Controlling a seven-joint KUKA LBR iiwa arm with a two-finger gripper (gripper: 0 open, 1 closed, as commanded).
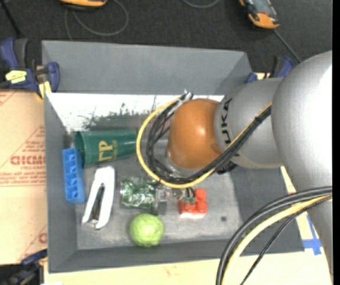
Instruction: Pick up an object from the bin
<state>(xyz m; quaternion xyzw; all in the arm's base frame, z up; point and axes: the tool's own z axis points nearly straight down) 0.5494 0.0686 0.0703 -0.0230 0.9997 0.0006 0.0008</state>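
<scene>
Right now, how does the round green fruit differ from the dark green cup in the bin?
The green fruit is pale yellow-green and plain; the dark green cup bears pale lettering. The fruit is round and smaller; the cup is a longer cylinder lying on its side. Both are green.

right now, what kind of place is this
Probably a robotics lab's grasping test cell: a KUKA arm reaches into a grey metal bin holding unrelated odds and ends, such as a green cup, a white stapler and a blue toy brick.
</scene>
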